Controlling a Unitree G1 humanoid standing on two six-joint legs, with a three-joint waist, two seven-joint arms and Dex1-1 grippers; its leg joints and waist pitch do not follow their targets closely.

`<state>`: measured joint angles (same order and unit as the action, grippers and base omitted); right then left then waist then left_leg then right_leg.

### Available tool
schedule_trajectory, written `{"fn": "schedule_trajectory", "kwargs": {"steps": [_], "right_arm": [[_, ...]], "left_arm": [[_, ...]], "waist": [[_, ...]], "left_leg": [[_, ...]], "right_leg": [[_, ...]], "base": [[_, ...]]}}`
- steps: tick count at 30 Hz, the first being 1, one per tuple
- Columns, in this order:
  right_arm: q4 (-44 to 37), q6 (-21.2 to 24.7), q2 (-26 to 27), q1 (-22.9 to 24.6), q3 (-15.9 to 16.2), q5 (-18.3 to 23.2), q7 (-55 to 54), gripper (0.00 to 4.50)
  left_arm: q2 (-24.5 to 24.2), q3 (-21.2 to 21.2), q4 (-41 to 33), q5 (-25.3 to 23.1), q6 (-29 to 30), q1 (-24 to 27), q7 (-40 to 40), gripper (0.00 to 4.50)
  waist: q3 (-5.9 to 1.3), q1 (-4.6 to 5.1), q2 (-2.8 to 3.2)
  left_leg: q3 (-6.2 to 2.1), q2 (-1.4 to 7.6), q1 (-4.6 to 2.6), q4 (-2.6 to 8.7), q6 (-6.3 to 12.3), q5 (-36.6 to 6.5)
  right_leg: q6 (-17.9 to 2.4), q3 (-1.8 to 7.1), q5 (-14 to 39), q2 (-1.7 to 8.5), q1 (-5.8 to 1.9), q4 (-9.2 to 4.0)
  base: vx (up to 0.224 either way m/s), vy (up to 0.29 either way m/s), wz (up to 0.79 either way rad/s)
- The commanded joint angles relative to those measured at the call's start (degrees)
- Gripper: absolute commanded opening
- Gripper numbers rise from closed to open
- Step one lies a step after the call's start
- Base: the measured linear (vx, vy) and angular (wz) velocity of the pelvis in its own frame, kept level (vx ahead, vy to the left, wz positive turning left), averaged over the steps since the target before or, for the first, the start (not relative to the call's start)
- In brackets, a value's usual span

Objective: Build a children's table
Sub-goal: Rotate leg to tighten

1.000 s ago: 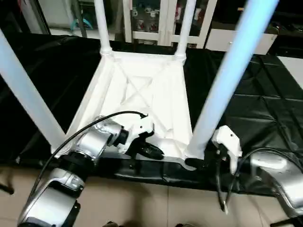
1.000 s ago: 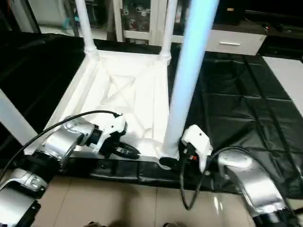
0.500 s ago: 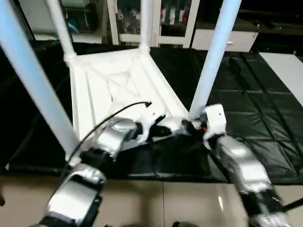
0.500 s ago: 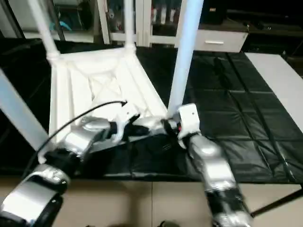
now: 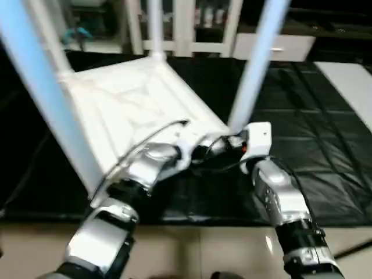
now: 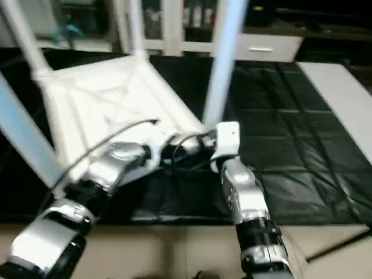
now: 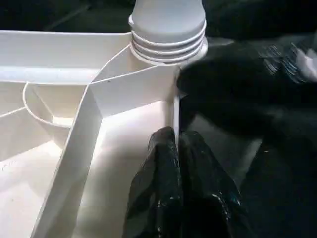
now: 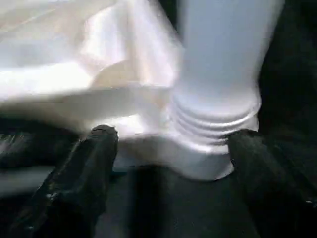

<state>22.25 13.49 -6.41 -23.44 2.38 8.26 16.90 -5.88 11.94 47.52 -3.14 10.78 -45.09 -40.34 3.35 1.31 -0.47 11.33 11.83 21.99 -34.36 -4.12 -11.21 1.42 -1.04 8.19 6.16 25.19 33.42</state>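
Right wrist view — wide-spread right gripper [image 8: 171, 148] astride ribbed white leg [image 8: 223, 64]; left gripper [image 7: 174, 144] pinched together.

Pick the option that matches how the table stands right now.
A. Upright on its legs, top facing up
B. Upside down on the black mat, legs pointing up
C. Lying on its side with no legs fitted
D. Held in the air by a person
B: the table top lies ribbed side up on the black mat, and legs such as the near right leg rise upward from its corner sockets.
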Motion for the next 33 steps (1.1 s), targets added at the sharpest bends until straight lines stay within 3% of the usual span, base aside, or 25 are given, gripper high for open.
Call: {"fn": "schedule_trajectory", "kwargs": {"steps": [1,2,4,8,10,15,16,22,27,30,33], "right_arm": [[-3.93,0.91,-1.18,-0.16,2.28,1.62,4.84,3.91],[-8.87,2.09,-6.19,2.30,4.29,1.90,11.13,4.08],[-12.95,3.32,-11.11,4.88,5.24,2.56,17.08,4.14],[-18.87,3.82,-19.43,9.53,4.62,4.94,28.08,4.14],[-20.53,4.03,-22.00,10.84,4.27,5.51,30.84,4.14],[-25.10,5.73,-28.29,13.66,4.56,7.35,35.88,4.14],[-26.07,6.24,-29.48,14.06,4.54,7.36,36.55,4.14],[-25.96,6.40,-28.48,13.57,5.30,6.24,36.22,4.14],[-24.72,6.00,-27.31,12.57,7.24,5.15,35.12,4.14],[-23.02,5.54,-26.09,11.39,7.72,4.68,34.60,4.14],[-22.22,5.38,-25.47,10.82,7.79,4.73,34.67,3.81]], "left_arm": [[-0.52,0.77,0.23,0.19,-0.33,1.33,-2.97,0.00],[-2.14,2.69,-1.33,0.30,0.77,2.33,-8.99,0.00],[-4.21,5.24,-3.15,0.13,1.20,3.53,-15.72,0.00],[-8.14,8.12,-5.85,0.43,1.75,4.91,-25.19,0.00],[-9.49,8.93,-6.74,0.57,2.15,5.23,-28.06,0.00],[-12.63,10.51,-9.06,1.23,2.52,6.20,-35.01,0.00],[-14.00,11.37,-10.45,1.51,2.82,6.72,-37.92,0.00],[-15.08,12.45,-13.79,2.38,4.63,7.80,-42.03,0.00],[-14.72,12.73,-15.22,2.48,5.31,8.09,-42.13,0.00],[-14.57,12.82,-15.87,2.47,5.74,8.20,-42.37,0.00],[-14.54,12.88,-15.94,2.42,5.73,8.22,-42.38,0.00]], "waist": [[-3.49,-0.79,-0.60],[-3.52,-0.81,-0.56],[-3.53,-1.43,-0.35],[-3.64,-2.09,-0.44],[-3.35,-2.76,-0.41],[-3.15,-3.65,-0.53],[-3.20,-3.65,-0.50],[-3.40,-3.48,-0.44],[-3.58,-3.57,-0.45],[-3.65,-3.71,-0.43],[-3.74,-3.77,-0.47]], "left_leg": [[0.00,0.29,-0.57,4.46,4.17,-13.14],[0.03,0.29,-0.62,4.46,4.25,-12.85],[0.07,0.49,-0.58,4.34,5.51,-10.30],[0.26,0.63,-0.81,4.07,7.51,-7.34],[0.39,0.85,-1.04,4.23,7.72,-8.99],[0.36,1.03,-1.57,4.60,5.32,-12.51],[0.26,1.01,-1.29,4.70,4.90,-12.05],[0.28,0.90,-1.31,4.68,3.87,-12.64],[0.39,0.75,-1.25,4.39,4.65,-9.67],[0.35,0.75,-1.27,4.39,4.64,-9.76],[0.38,0.69,-1.25,4.29,4.81,-9.01]], "right_leg": [[-11.60,0.43,13.71,0.35,-3.16,-3.78],[-12.14,0.44,12.90,0.33,-3.16,-3.73],[-13.65,0.47,8.02,0.33,-3.52,-3.17],[-16.39,0.52,2.14,0.31,-3.68,-2.53],[-16.66,0.64,4.43,0.54,-3.61,-2.75],[-14.77,0.79,11.21,0.60,-3.23,-3.32],[-14.55,0.81,10.99,0.66,-3.46,-3.18],[-14.10,0.84,11.69,0.72,-3.26,-3.22],[-15.03,0.74,7.95,0.52,-3.35,-2.78],[-14.97,0.76,8.54,0.67,-3.45,-2.77],[-15.14,0.76,7.34,0.57,-3.56,-2.60]], "base": [[0.000,0.000,0.00],[0.000,0.000,0.00],[0.000,0.000,0.00],[0.000,0.000,0.00],[0.000,0.000,0.00],[0.000,0.000,0.00],[0.000,0.000,0.00],[0.000,0.000,0.00],[0.000,0.000,0.00],[0.000,0.000,0.00],[0.000,0.000,0.00]]}}
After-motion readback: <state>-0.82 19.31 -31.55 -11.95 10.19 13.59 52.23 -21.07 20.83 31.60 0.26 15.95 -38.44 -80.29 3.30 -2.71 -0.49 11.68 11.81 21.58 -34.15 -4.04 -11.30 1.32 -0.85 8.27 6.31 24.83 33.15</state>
